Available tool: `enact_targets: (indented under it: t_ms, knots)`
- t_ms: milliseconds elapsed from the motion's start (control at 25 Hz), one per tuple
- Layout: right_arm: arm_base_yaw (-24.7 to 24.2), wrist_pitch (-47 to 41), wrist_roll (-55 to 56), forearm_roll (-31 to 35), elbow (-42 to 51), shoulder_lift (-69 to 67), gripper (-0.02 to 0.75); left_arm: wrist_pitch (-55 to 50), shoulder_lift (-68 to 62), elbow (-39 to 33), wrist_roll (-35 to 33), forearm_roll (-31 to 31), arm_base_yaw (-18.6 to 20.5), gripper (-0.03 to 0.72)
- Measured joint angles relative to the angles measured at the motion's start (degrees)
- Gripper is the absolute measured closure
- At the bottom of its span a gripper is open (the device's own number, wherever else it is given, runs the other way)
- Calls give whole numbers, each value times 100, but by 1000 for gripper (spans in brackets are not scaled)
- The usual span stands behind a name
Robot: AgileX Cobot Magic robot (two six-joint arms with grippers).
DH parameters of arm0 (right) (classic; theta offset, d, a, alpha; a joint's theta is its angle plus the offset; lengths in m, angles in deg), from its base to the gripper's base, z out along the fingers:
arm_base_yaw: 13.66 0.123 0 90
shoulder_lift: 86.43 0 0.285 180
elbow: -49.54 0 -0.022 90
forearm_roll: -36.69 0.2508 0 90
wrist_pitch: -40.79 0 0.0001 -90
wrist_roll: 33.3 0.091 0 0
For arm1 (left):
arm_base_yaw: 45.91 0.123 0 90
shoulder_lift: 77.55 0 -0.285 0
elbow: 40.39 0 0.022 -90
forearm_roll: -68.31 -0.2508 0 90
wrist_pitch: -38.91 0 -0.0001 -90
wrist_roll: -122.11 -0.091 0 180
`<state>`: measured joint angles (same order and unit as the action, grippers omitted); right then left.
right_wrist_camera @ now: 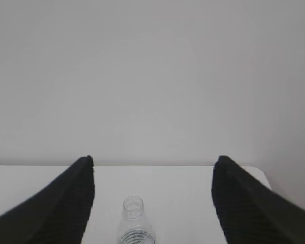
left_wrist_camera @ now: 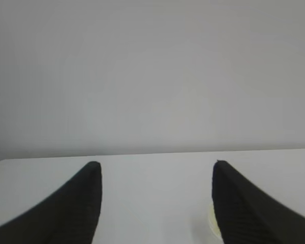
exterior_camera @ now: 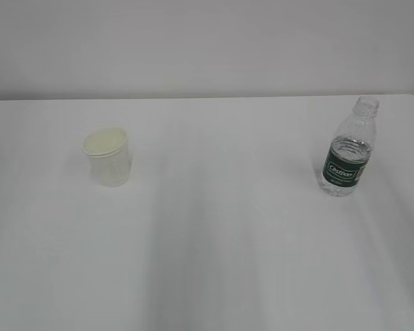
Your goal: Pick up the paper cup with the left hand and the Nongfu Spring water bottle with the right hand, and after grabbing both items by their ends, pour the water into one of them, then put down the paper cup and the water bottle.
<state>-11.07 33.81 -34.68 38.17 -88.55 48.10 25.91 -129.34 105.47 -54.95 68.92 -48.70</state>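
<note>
Paper cup (exterior_camera: 108, 158) upright on the white surface (exterior_camera: 214, 241), well to the left of the water bottle (exterior_camera: 349, 148), which also stands upright, cap off, water (exterior_camera: 350, 149) reaching about to the label. No arms in the exterior view.

Left wrist view: left hand (left_wrist_camera: 155, 203) fingers spread, holding nothing; only a sliver of the cup's rim (left_wrist_camera: 212, 222) peeks beside the right-side finger (left_wrist_camera: 244, 208), so the cup sits off-centre. Risk: closing from here clips or crushes the thin wall, or tips it.

Right wrist view: right hand (right_wrist_camera: 152, 201) fingers spread, empty; bottle (right_wrist_camera: 133, 218) between them, slightly left of centre. Risk: an uneven squeeze knocks the open bottle and spills.
</note>
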Motion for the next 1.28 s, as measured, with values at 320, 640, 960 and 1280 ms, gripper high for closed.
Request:
enact_targets:
  t_ms: [320,640,960,1280]
  knots:
    - [0,654,39,8,0,-706,185,1084,-723,0,0,0,0,203]
    - [0,980,51,8,0,-1209,185,1529,-1283,0,0,25,0,204]
    - [0,2061,51,8,362,-1656,185,2517,-1408,-564,0,100,4,205]
    - [0,3017,266,-94,867,-2236,185,3289,-1419,-1114,0,122,4,205]
